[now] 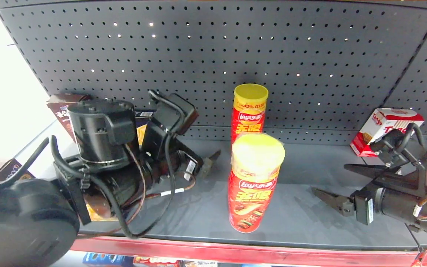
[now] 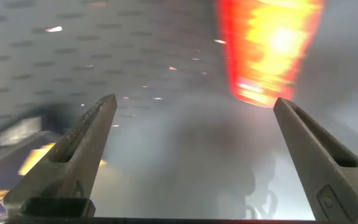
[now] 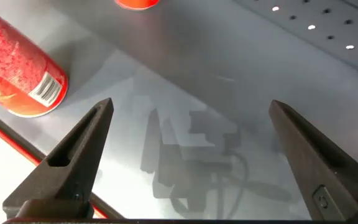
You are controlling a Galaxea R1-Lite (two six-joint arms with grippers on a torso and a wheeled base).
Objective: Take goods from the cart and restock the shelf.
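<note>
Chip can [image 1: 255, 185], second chip can [image 1: 249, 111] at its 12 o'clock: two total; grey shelf [image 1: 310, 215], pegboard [image 1: 235, 44]; left gripper [image 2: 194, 102], right gripper [image 3: 191, 106] spread.

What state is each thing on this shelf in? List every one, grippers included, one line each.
front chip can: upright, lid on, near the shelf's front edge
rear chip can: upright, close to the pegboard
white and red box: upright, at the back right
brown box: at the back left, partly hidden by the left arm
left gripper: open, empty
right gripper: open, empty
</note>
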